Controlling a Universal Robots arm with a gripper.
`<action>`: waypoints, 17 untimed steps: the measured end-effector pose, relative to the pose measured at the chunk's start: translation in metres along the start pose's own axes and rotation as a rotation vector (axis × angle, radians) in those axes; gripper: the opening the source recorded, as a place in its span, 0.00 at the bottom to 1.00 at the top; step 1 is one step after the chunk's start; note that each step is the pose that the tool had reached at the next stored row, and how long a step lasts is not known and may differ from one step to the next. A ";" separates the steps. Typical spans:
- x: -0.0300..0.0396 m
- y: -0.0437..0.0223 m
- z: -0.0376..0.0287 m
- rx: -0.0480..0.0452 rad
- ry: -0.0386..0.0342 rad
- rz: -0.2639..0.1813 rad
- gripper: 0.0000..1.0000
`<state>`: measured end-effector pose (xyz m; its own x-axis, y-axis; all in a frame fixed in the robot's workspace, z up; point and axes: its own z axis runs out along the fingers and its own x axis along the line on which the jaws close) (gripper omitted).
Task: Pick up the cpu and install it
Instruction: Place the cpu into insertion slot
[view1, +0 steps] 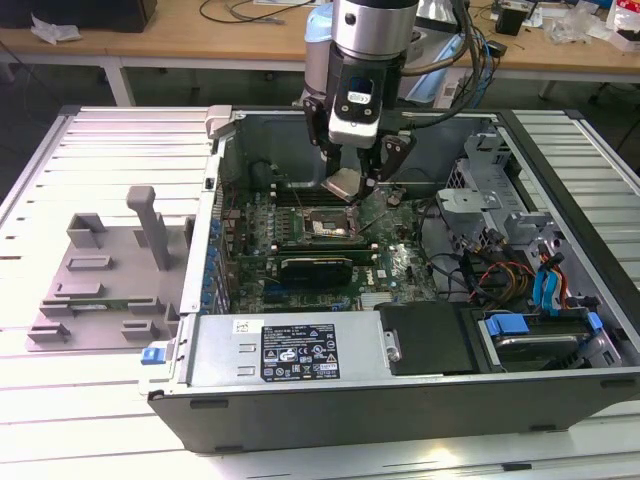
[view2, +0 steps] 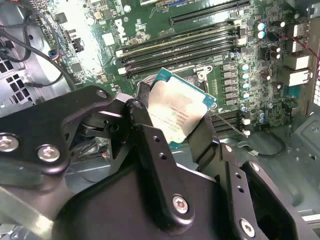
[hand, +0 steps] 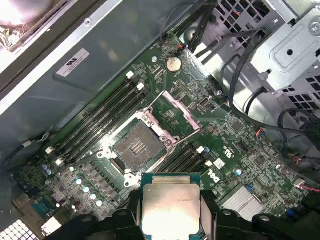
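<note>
Downward gripper, jaws tight on cpu

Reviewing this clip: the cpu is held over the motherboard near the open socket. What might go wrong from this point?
1. In the exterior view the cpu looks tilted in the jaws; lowered like that, a corner might strike the socket contacts first.
2. The jaws grip only its edges, so it may slip or rotate.
3. The raised socket frame stands beside the socket; the jaws might catch it on the way down.
</note>
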<state>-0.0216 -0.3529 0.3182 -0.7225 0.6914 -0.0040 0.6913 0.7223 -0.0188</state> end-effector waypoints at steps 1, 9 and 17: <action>0.0000 0.0000 0.0001 0.0000 0.0004 0.019 0.55; 0.0000 0.0000 0.0003 0.0005 0.0012 0.076 0.55; 0.0000 0.0000 0.0005 0.0011 0.0021 0.140 0.55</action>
<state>-0.0216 -0.3529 0.3177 -0.6187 0.7856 -0.0045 0.7855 0.6185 -0.0193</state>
